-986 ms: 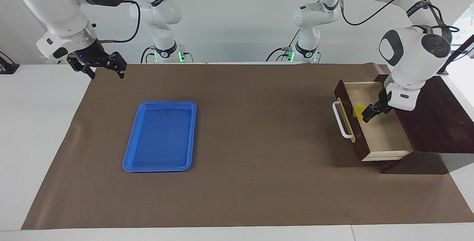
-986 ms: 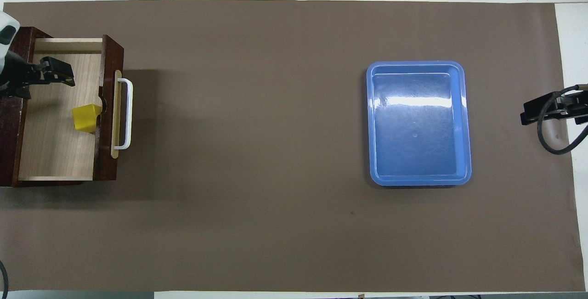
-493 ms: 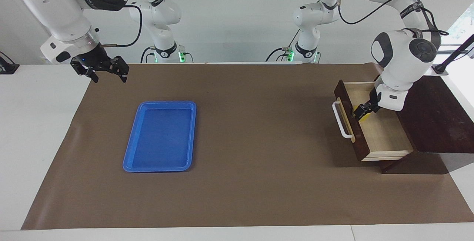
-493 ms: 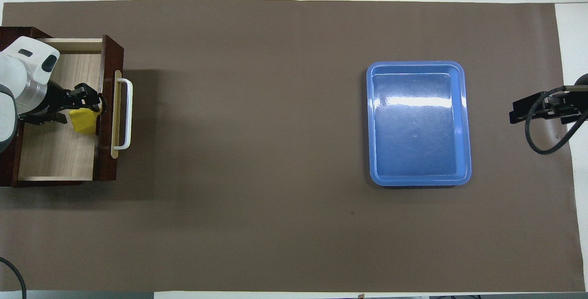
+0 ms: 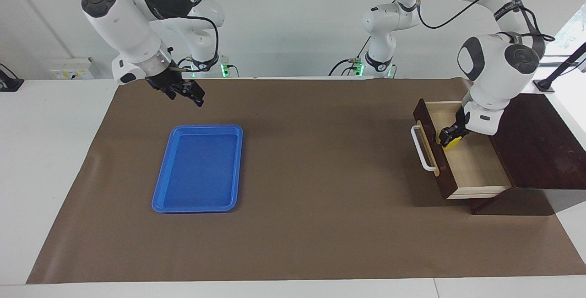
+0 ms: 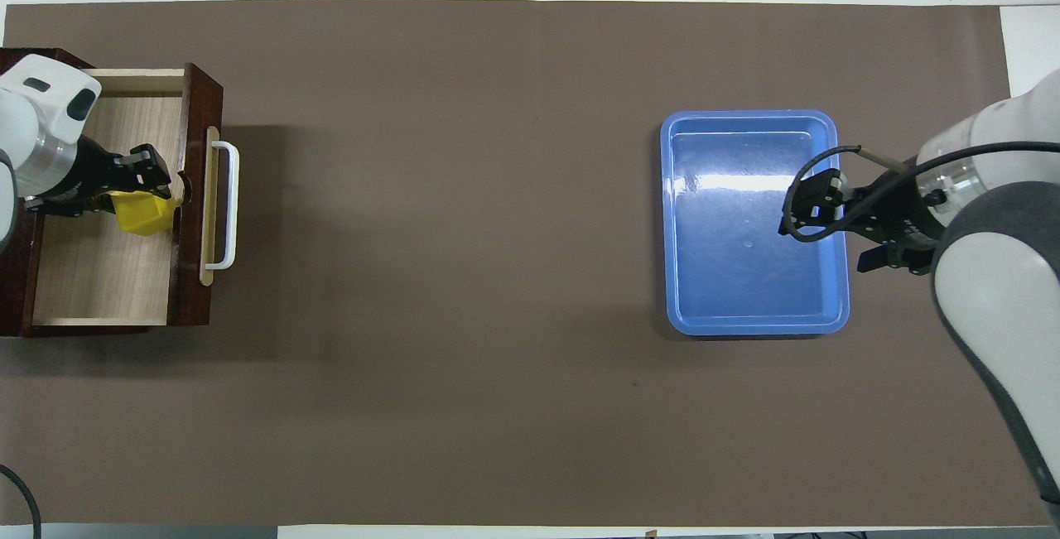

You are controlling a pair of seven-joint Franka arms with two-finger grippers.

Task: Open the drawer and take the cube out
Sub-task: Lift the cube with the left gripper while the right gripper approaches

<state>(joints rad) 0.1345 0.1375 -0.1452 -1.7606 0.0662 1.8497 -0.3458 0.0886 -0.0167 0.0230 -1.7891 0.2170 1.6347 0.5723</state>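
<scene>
- The left pincer (image 5: 450, 137) is clamped on the yellow cube (image 5: 453, 142) inside the open drawer (image 5: 476, 170).
- The cube looks light, stiff and smooth; flat sides suit the grip.
- The right pincer (image 5: 183, 92), jaws wide, hangs near the blue tray (image 5: 158, 195).

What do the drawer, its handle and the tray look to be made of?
Drawer: wood, by its grain; dark glossy front, pale matt inside. Handle: smooth white bar, plastic or painted metal, can't tell. Tray: blue plastic, probably; glossy, with bright reflections overhead.

My fingers pinch a smooth plastic cube (image 6: 142, 214) inside the pale matt-wood drawer (image 6: 91, 274) (tray (image 6: 675, 224): glossy plastic).
</scene>
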